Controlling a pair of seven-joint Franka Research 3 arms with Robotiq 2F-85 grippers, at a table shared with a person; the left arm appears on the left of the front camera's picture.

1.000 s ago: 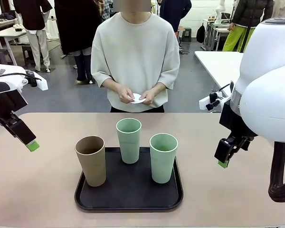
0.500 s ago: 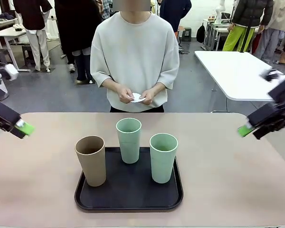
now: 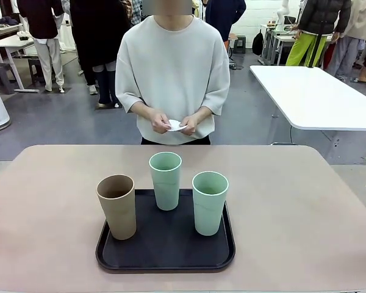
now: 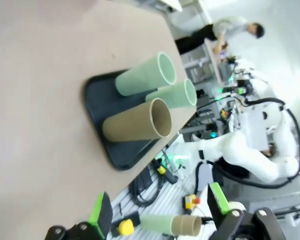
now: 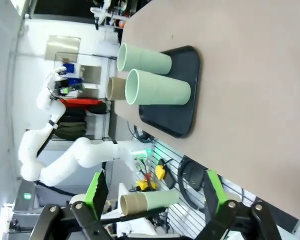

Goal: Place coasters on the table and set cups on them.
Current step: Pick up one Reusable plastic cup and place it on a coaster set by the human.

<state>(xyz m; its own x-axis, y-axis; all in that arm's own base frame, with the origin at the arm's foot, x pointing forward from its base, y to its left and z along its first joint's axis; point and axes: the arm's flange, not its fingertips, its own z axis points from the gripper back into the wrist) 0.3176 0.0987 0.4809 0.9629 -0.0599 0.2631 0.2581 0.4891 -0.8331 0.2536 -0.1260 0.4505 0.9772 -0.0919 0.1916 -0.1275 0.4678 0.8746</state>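
while the black tray (image 3: 165, 255) sits on the table (image 3: 293, 213) near the robot's edge, it carries all three cups upright. the brown cup (image 3: 117, 207) stands on its front left corner, one mint cup (image 3: 165, 180) at the back middle, and a second mint cup (image 3: 210, 202) on the right. each cup is open-mouthed and looks empty as far as the rims let one see. across the table a person holds the coasters (image 3: 177, 126), something small, white and flat, between both hands (image 3: 158, 120) at waist height, off the table. how many are there cannot be told.

a second ago both arms hung over the table's left and right ends. they have since pulled out to the sides, and green pad tips now show at the front view's edges. tray, cups and the person's hands have not shifted.

the left gripper (image 4: 159, 210) has its jaws wide apart with nothing between them, and so has the right gripper (image 5: 155, 189).

count: one tray, three cups (two mint, one brown), two grippers, one person at the table.
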